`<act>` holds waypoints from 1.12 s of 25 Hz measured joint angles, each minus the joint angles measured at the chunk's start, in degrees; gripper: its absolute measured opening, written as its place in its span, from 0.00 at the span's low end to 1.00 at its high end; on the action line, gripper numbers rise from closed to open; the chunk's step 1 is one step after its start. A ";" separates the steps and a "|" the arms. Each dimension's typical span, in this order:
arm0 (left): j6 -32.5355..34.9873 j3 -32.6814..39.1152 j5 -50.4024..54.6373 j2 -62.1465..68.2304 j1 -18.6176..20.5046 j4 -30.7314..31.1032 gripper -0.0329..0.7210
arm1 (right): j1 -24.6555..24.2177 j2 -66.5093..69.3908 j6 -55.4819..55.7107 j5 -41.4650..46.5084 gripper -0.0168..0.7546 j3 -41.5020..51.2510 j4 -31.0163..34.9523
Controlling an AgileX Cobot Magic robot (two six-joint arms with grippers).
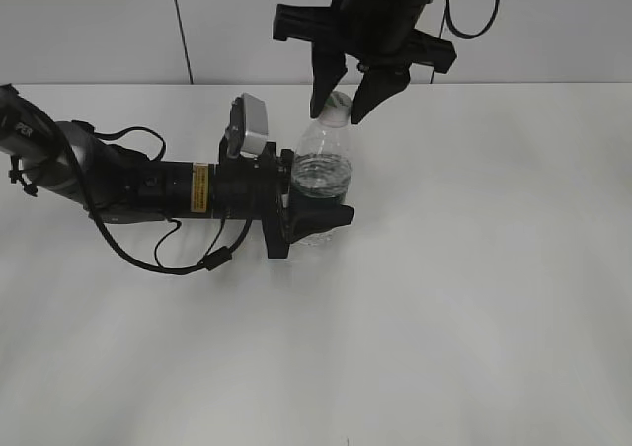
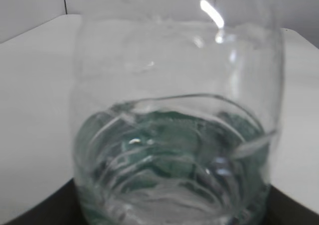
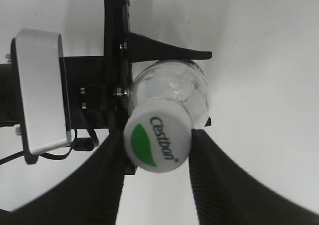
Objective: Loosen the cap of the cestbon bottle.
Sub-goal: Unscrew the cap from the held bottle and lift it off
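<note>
The cestbon bottle (image 1: 321,165) stands upright on the white table, clear and part full of water. My left gripper (image 1: 318,209) comes in from the left and is shut on its lower body, covering the label. The left wrist view is filled by the bottle (image 2: 174,110), with green showing through the water. The white cap (image 1: 339,101) with its green mark and "Cestbon" text (image 3: 157,135) sits on the neck. My right gripper (image 1: 342,113) hangs from above, and its two black fingers (image 3: 157,153) press on either side of the cap. The bottle's shoulders (image 3: 174,85) show below the cap.
The left arm with its cable (image 1: 128,185) lies across the table's left half. A white wall (image 1: 553,32) rises behind the table's far edge. The left wrist camera housing (image 3: 42,90) sits close to the bottle's left.
</note>
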 joint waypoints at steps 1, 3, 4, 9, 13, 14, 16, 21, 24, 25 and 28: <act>0.00 0.00 0.05 0.00 0.00 0.00 0.59 | 0.00 0.06 -0.28 0.00 0.42 0.00 0.04; 0.00 0.00 0.17 0.00 0.00 0.05 0.59 | 0.00 0.13 -1.14 0.00 0.42 0.00 0.18; 0.00 0.00 0.22 0.00 0.00 0.05 0.59 | 0.00 0.20 -1.85 0.00 0.42 0.00 0.18; 0.00 0.00 0.59 0.00 0.00 0.11 0.59 | 0.00 0.33 -10.32 0.00 0.41 0.00 0.22; 0.00 0.00 0.59 0.00 0.00 0.16 0.59 | 0.00 0.35 -18.19 0.00 0.41 0.00 0.22; 0.00 0.00 0.59 0.00 0.00 0.22 0.59 | 0.00 0.35 -20.17 0.00 0.41 0.00 0.22; 0.00 0.00 0.59 0.00 0.00 0.35 0.59 | 0.00 0.35 -23.86 0.00 0.41 0.00 0.22; -0.04 0.00 0.54 0.00 0.00 1.48 0.59 | 0.00 0.47 -33.10 0.11 0.41 0.00 0.41; -0.26 0.00 0.54 0.00 0.00 2.24 0.59 | 0.00 0.53 -38.21 0.22 0.41 0.00 0.59; -0.26 0.00 0.54 0.00 0.00 2.43 0.59 | 0.00 0.53 -39.89 0.22 0.41 0.00 0.63; -0.39 0.00 0.54 0.00 0.00 2.93 0.59 | 0.00 0.58 -45.03 0.36 0.41 0.00 0.63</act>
